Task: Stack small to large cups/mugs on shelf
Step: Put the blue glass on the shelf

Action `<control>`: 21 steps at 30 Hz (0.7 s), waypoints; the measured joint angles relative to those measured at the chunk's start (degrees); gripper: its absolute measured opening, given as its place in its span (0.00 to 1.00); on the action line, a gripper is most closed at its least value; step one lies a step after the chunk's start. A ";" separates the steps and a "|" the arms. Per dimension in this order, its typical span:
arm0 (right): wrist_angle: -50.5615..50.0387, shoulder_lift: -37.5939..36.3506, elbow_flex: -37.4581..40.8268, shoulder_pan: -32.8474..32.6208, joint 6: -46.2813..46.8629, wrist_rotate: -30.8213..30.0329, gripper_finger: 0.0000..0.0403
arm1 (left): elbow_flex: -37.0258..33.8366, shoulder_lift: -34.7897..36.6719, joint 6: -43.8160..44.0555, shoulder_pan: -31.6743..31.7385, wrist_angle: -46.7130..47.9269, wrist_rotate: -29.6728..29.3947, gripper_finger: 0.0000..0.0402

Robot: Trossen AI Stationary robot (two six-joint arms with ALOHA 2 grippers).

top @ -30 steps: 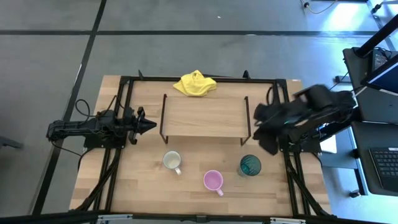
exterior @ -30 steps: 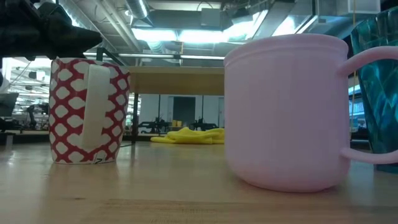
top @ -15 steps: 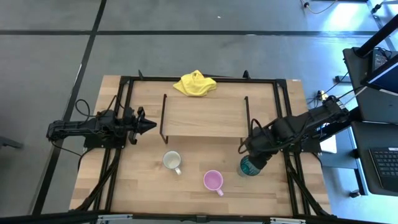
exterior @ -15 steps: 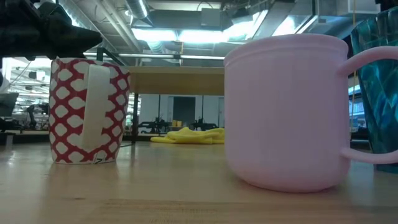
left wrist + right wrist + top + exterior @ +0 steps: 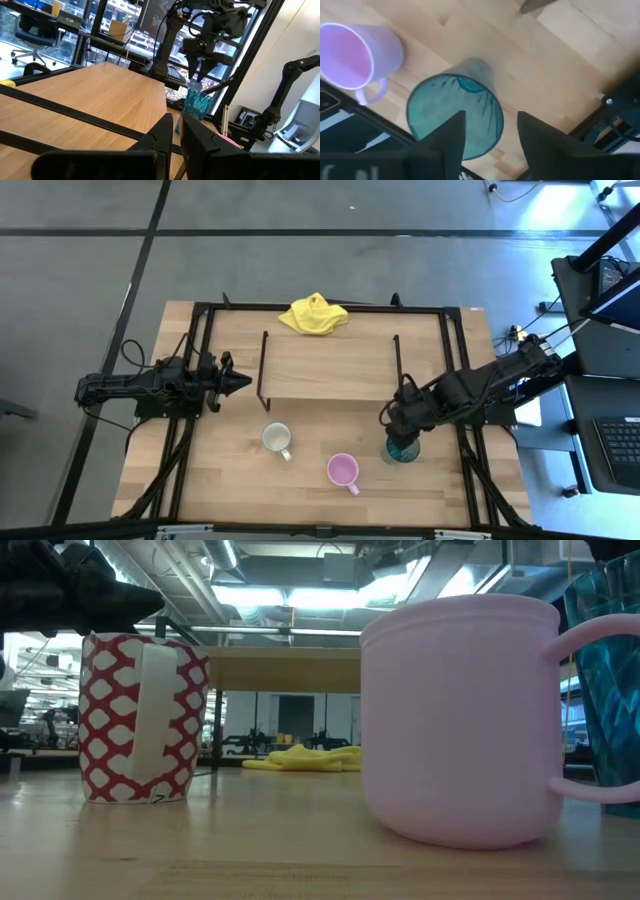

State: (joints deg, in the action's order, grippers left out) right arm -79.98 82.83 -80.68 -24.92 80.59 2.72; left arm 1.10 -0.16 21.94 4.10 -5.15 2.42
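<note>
The light-wood table (image 5: 230, 480) stood on grey floor. Nearer the camera than the shelf (image 5: 328, 367) stood the white mug (image 5: 277, 439), pink mug (image 5: 343, 471) and teal cup (image 5: 455, 116). The right gripper (image 5: 490, 137) hung spread above the cup's rim; the left gripper (image 5: 240, 382), beside the shelf, was closed. A yellow cloth (image 5: 314, 315) lay behind.

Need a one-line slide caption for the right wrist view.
Open right gripper hovers over the upright teal cup, pink mug beside it.

Two matte-black jointed arms (image 5: 140, 388) trail black cables; each claw (image 5: 487, 135) has flat dark fingers.
</note>
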 joint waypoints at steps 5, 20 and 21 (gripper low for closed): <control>2.35 0.07 3.61 -0.16 0.37 1.79 0.45 | 0.00 0.00 -0.01 0.00 -0.02 0.00 0.07; 6.72 0.02 11.17 -0.20 0.07 6.01 0.45 | 0.00 0.00 0.01 0.00 0.00 0.00 0.07; 7.08 0.02 11.59 -0.20 0.07 6.16 0.45 | 0.00 0.00 0.01 0.00 0.00 0.00 0.07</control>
State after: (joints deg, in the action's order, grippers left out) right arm -72.90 82.85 -69.09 -25.12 80.66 8.88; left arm 1.10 -0.16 21.96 4.10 -5.15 2.42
